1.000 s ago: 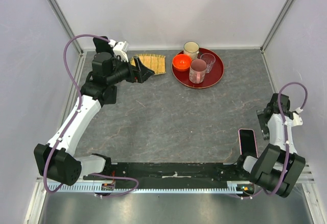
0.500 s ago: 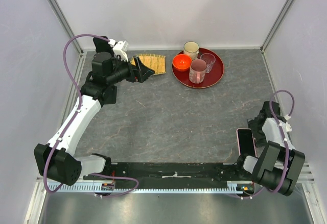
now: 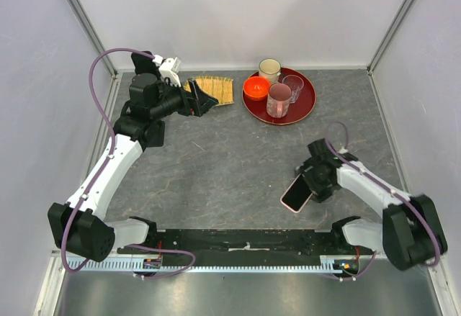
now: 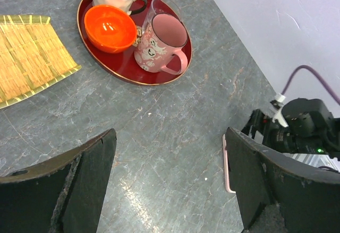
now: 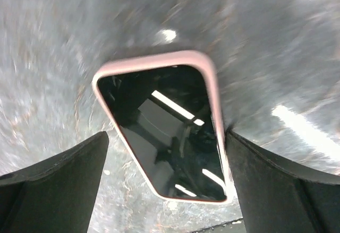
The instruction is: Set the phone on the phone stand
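Note:
The phone (image 3: 296,193), black-screened in a pink case, lies at the near right of the grey table. In the right wrist view the phone (image 5: 159,111) lies between my right gripper's open fingers; the right finger (image 5: 276,185) touches its edge and the left finger stands apart from it. My right gripper (image 3: 312,179) is low over the phone. My left gripper (image 3: 205,102) is open and empty, held above the far left by the bamboo mat. The left wrist view shows the phone's pink edge (image 4: 225,164) beside that gripper's finger. The phone stand is out of view.
A red tray (image 3: 306,104) at the back holds a cream cup (image 3: 270,68), an orange bowl (image 3: 256,86), a glass (image 3: 292,84) and a pink mug (image 3: 279,100). A bamboo mat (image 3: 215,89) lies at the back left. Walls enclose three sides.
My right arm has swung left from the right edge, and the phone has moved with it from the near right corner toward the middle, turning diagonal. The left arm has not moved.

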`<state>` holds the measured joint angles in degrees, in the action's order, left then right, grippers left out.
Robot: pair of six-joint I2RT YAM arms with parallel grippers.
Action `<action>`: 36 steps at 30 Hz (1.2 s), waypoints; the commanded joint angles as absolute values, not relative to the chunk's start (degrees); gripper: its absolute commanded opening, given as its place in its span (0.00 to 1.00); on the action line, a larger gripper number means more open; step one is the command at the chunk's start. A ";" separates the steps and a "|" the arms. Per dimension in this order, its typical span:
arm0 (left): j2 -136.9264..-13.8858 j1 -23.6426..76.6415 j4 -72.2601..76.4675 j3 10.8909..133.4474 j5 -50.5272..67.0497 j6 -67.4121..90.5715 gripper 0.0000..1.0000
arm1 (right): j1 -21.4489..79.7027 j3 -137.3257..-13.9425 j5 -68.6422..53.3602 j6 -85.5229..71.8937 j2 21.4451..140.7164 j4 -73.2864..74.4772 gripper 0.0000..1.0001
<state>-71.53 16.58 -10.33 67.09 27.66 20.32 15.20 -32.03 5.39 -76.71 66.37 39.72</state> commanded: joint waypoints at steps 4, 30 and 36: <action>-71.10 16.70 -8.53 66.80 28.83 21.18 0.89 | 26.36 -42.36 8.96 -67.96 78.48 38.06 0.98; -70.75 16.61 -8.17 66.88 29.88 21.36 0.89 | 31.55 -44.65 16.69 -83.59 89.12 44.03 0.61; -70.93 16.61 -8.09 66.88 30.41 21.36 0.89 | 35.67 -47.81 25.45 -78.68 86.76 42.98 0.00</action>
